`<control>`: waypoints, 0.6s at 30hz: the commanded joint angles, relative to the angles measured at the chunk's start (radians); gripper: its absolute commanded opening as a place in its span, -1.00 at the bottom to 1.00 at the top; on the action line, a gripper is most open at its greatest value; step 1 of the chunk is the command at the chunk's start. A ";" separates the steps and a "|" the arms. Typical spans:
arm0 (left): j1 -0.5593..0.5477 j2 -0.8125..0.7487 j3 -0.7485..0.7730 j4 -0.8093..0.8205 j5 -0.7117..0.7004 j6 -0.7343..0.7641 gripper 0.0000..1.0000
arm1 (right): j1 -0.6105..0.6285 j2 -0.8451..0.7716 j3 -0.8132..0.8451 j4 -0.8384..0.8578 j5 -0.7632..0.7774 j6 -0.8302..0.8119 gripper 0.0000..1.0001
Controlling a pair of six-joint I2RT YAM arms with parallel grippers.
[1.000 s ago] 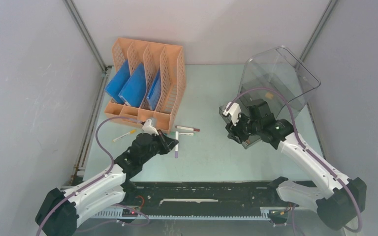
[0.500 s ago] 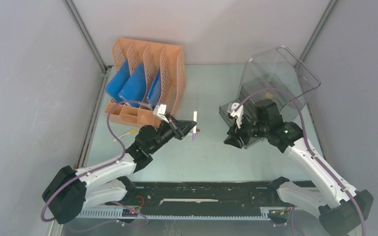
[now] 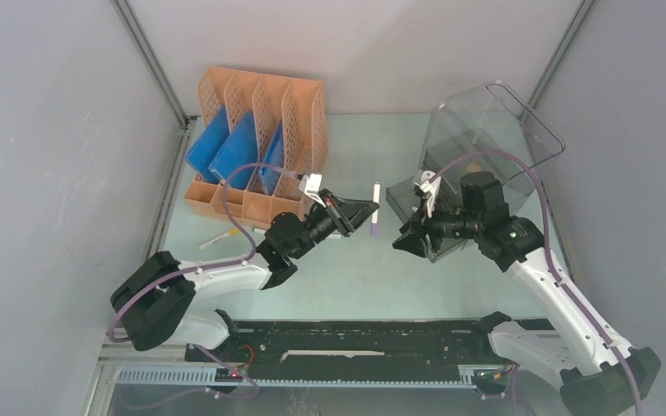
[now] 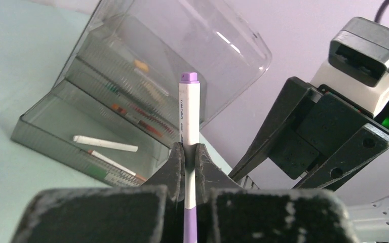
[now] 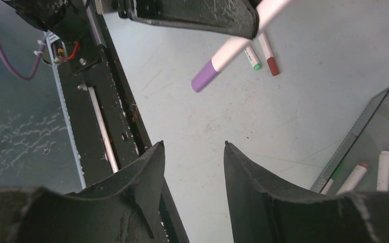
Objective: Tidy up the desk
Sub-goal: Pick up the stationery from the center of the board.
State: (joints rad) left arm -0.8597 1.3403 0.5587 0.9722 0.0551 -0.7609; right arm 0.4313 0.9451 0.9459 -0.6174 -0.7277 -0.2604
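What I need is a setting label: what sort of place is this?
Likely a robot test cell staged as a desk: grey panel walls, orange file rack, clear pen box.

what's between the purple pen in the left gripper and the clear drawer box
The right gripper, open, hangs close in front of the clear drawer box, partly in the path from the purple pen held by the left gripper. Nothing else visible stands in that gap.

The desk [image 3: 355,269] looks matt and smooth — drawer box [image 3: 486,121] glossy clear plastic, rack [image 3: 316,143] perforated plastic
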 commanded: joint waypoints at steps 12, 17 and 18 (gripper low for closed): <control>-0.097 0.088 0.107 0.165 -0.112 -0.011 -1.00 | -0.032 -0.032 0.030 0.162 -0.004 0.292 0.09; -0.130 0.092 0.126 0.166 -0.139 0.001 -1.00 | -0.035 -0.048 0.010 0.199 0.039 0.347 0.11; -0.135 0.094 0.130 0.165 -0.142 0.001 -1.00 | -0.035 -0.047 0.008 0.201 0.043 0.352 0.11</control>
State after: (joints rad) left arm -0.9726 1.4292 0.6384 1.0889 -0.0463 -0.7696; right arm 0.4015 0.9218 0.9463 -0.4808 -0.7208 0.0170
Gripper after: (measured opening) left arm 0.025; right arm 0.553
